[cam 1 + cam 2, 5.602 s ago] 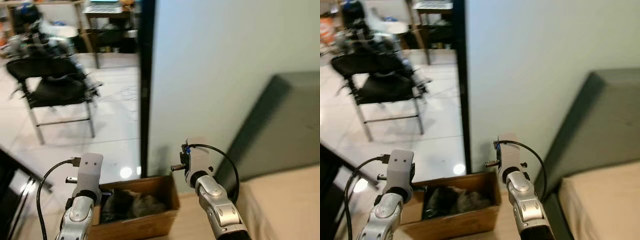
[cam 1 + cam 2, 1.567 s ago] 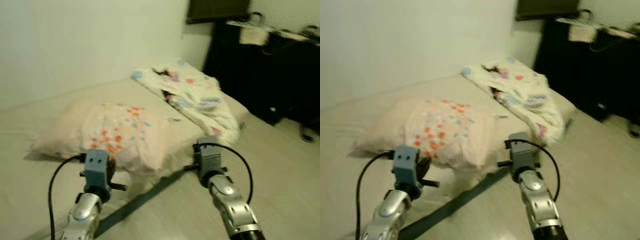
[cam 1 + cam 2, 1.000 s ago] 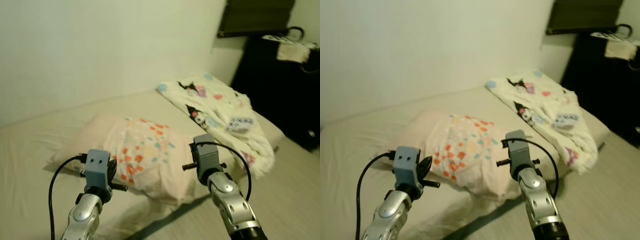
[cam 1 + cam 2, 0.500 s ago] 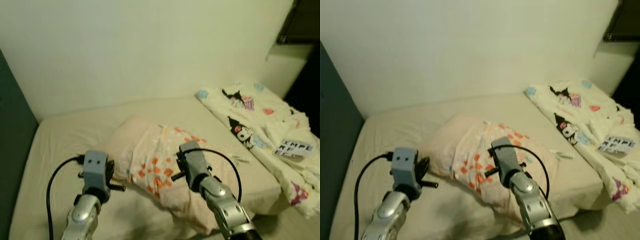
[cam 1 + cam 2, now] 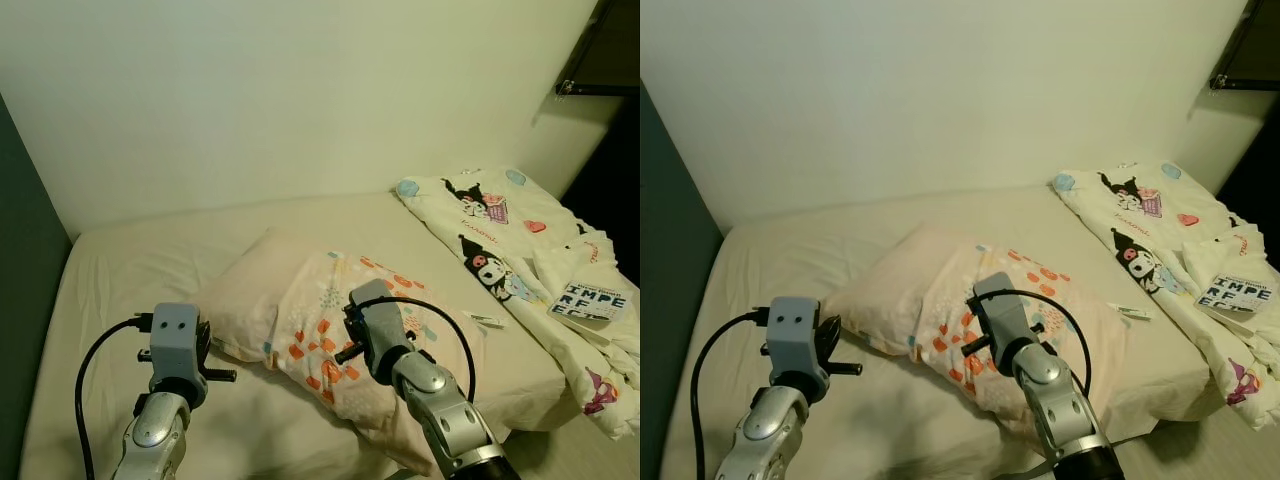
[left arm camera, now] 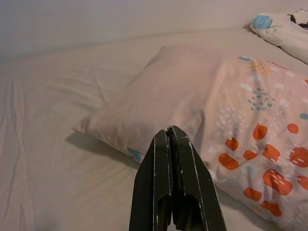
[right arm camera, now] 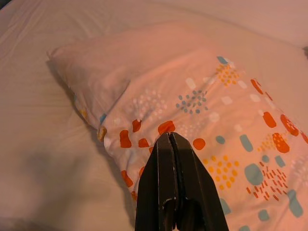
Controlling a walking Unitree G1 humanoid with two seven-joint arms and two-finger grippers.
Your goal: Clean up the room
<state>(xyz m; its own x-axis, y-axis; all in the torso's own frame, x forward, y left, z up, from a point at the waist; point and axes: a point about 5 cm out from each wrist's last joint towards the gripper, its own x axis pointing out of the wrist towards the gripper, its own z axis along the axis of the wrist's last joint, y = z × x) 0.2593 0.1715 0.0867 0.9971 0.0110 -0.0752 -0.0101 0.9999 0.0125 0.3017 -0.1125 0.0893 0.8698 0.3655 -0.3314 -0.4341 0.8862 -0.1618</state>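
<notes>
left gripper [image 6: 169, 132]: fingers pressed together, empty, above beige bed sheet [image 5: 120, 270] | right gripper [image 7: 169, 137]: likewise closed, over pale pink pillow with orange dots [image 5: 300, 310], far end hidden by arm

I am in a home bedroom. A bed [image 5: 120, 280] with a beige sheet stands against a plain wall [image 5: 250, 90], with a spotted pillow [image 5: 330, 310] and a cartoon-print blanket [image 5: 500, 240] lying on it.

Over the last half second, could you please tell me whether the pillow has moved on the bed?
No. The pillow lies at the same spot beside the cartoon blanket; the whole view shifted, so the camera moved.
</notes>
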